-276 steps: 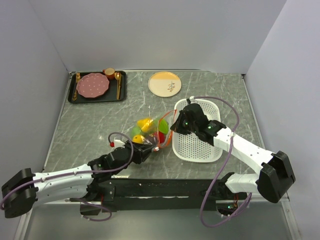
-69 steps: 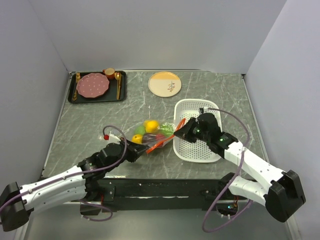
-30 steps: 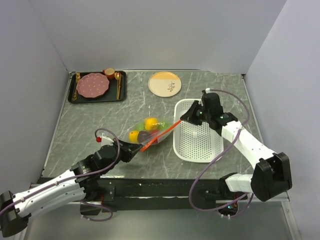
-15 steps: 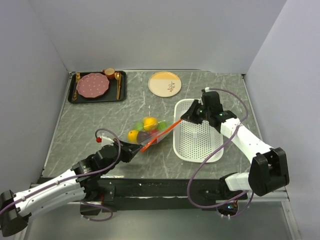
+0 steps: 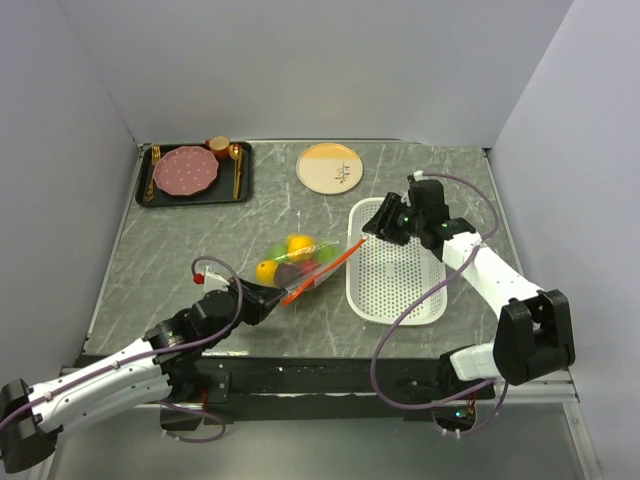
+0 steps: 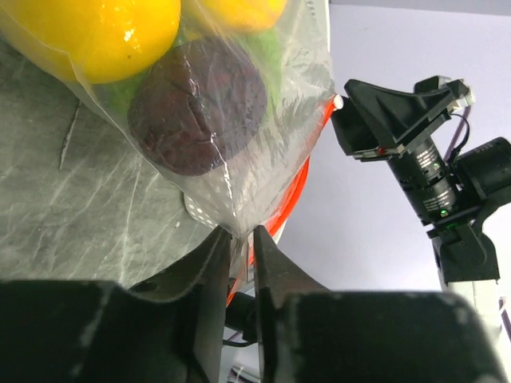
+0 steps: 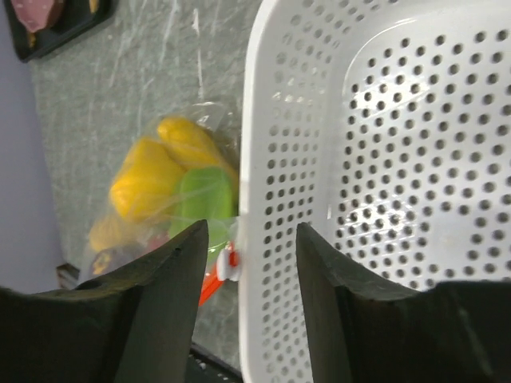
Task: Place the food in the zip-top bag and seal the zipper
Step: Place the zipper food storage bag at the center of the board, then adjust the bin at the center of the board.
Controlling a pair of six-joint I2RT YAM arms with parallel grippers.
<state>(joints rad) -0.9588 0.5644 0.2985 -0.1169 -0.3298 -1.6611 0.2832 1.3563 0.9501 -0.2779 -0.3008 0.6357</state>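
Observation:
The clear zip-top bag (image 5: 300,266) lies on the table left of the basket, holding the food: yellow pieces (image 5: 298,243), green pieces (image 7: 206,195) and a dark maroon ball (image 6: 200,104). Its orange-red zipper (image 5: 325,272) runs diagonally along the near edge, and the white slider (image 7: 228,260) sits at the end by the basket. My left gripper (image 5: 272,297) (image 6: 241,233) is at the bag's near-left corner, jaws a narrow gap apart with the film between them. My right gripper (image 5: 383,222) (image 7: 251,231) hovers open over the slider and basket rim, holding nothing.
The white perforated basket (image 5: 396,302) (image 7: 263,120) stands right of the bag, touching its zipper end. A black tray (image 5: 145,190) with a pink plate (image 5: 184,171) and a cup (image 5: 218,146) sits at the back left. A round white-and-orange plate (image 5: 329,167) lies at the back centre.
My right gripper has opened and let go of the zipper's slider end, drawing slightly back over the basket. The left jaws have narrowed a little at the bag's corner.

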